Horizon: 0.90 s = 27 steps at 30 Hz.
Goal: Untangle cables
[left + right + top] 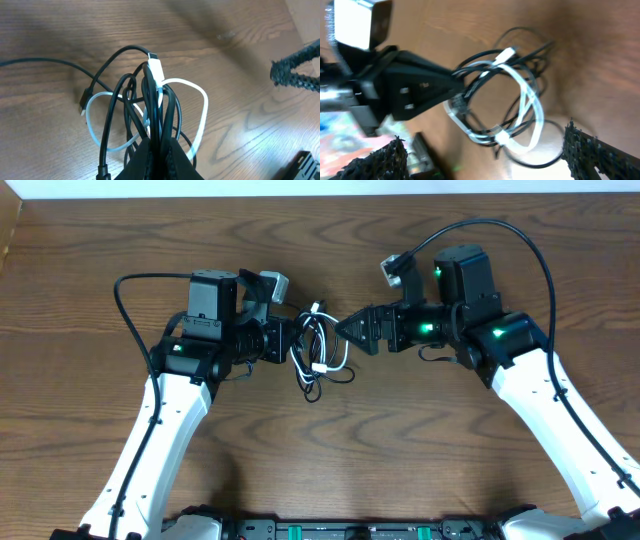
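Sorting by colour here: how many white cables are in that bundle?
1: the white cable loops through the black cables, which the shut left gripper pinches. Another could hide in the tangle.

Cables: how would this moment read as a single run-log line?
left claw: shut on cables | right claw: open, holding nothing, beside them | tangle: not undone
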### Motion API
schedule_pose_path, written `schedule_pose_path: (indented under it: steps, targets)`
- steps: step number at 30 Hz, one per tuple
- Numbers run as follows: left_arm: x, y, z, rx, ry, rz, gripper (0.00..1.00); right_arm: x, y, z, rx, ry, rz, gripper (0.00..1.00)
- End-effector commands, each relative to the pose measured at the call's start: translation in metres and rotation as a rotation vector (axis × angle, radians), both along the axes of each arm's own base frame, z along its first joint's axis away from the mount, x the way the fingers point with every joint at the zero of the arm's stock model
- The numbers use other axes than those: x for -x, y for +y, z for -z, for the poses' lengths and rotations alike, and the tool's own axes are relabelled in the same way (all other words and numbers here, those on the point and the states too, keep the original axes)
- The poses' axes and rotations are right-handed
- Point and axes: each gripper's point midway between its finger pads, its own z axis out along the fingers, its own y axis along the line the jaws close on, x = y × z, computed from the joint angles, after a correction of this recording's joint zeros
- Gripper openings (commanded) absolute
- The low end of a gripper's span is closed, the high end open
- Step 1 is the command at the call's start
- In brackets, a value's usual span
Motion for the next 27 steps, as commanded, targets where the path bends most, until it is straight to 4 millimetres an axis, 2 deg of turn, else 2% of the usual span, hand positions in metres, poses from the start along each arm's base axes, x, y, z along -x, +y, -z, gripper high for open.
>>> schedule_pose_path:
  steps: [1, 3, 6, 10, 12, 14, 17, 22, 27]
  targets:
    - [0.002, -0.012, -0.015, 0.055, -0.047, 0.090, 0.08, 0.001, 0.001, -0.013, -0.048, 0.036, 0.016, 0.98]
    - [0.014, -0.031, -0.033, 0.165, -0.095, 0.229, 0.08, -0.013, -0.010, -0.003, -0.007, 0.096, 0.158, 0.98]
    - [0.028, -0.049, -0.058, 0.291, -0.165, 0.378, 0.08, -0.027, -0.025, 0.007, 0.031, 0.167, 0.332, 0.93]
    - [0.031, -0.051, -0.064, 0.307, -0.205, 0.421, 0.08, -0.035, -0.047, 0.022, 0.044, 0.316, 0.544, 0.84]
    - [0.031, -0.051, -0.064, 0.306, -0.207, 0.421, 0.08, -0.037, -0.052, 0.023, 0.022, 0.373, 0.600, 0.72]
    - [0.031, -0.051, -0.064, 0.307, -0.206, 0.421, 0.08, -0.038, -0.054, 0.024, 0.009, 0.399, 0.627, 0.66]
    - [0.037, -0.054, -0.069, 0.332, -0.228, 0.468, 0.08, -0.039, -0.055, 0.023, -0.017, 0.440, 0.671, 0.63]
    - [0.045, -0.060, -0.080, 0.388, -0.262, 0.536, 0.08, -0.038, -0.054, 0.024, -0.015, 0.444, 0.668, 0.60]
    - [0.047, -0.062, -0.080, 0.388, -0.265, 0.546, 0.08, -0.039, -0.053, 0.022, -0.036, 0.463, 0.682, 0.59]
